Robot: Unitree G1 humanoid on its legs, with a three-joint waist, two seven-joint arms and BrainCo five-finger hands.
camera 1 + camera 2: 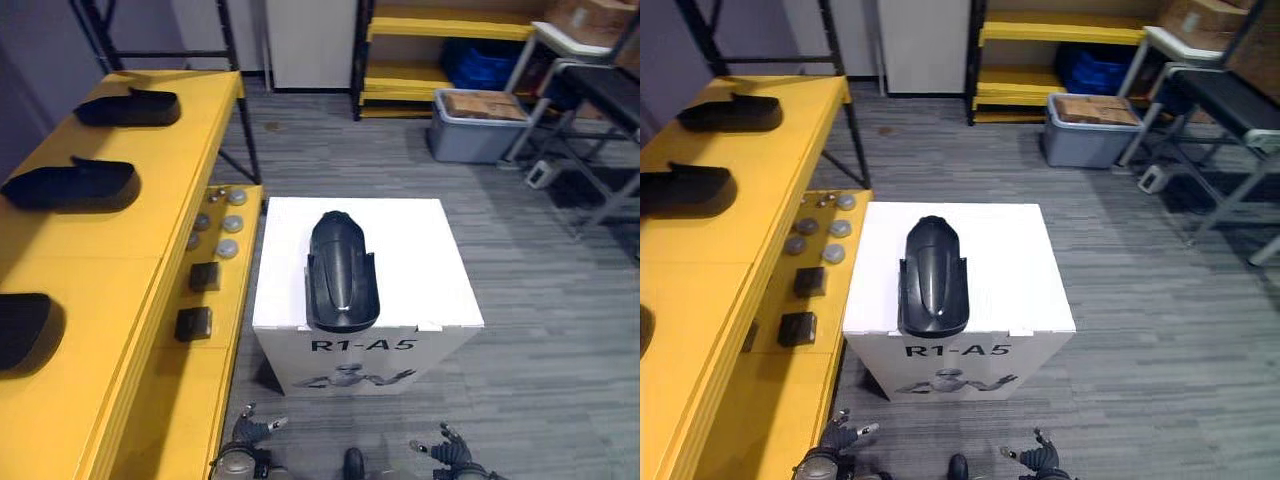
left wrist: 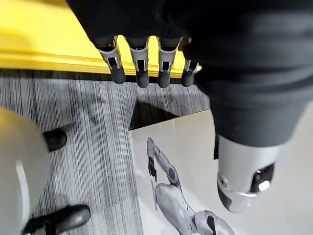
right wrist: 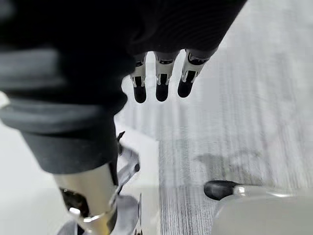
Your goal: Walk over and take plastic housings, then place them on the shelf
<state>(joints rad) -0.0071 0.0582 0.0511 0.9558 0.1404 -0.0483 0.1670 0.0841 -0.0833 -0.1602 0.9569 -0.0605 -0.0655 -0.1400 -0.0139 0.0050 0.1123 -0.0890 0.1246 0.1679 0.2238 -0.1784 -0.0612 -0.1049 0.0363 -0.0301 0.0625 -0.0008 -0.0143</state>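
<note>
Fingers (image 2: 141,73) of left hand (image 1: 248,431) and right hand (image 1: 450,452) hung released over grey floor (image 1: 540,300); glossy black housing (image 1: 341,270) lay at near edge of white box (image 1: 425,250).

**One label that we can read: "R1-A5" (image 1: 362,346) on the white box (image 1: 290,300).**
We find it in bold black capitals and digits, with a hyphen between the two pairs, on the box's front face. It sits centred just under the top edge, below the near end of the black plastic housing (image 1: 342,270) that lies on the box. Right beneath it stands a grey drawing of a robot figure (image 1: 352,378), which we also see from close in the left wrist view.
</note>
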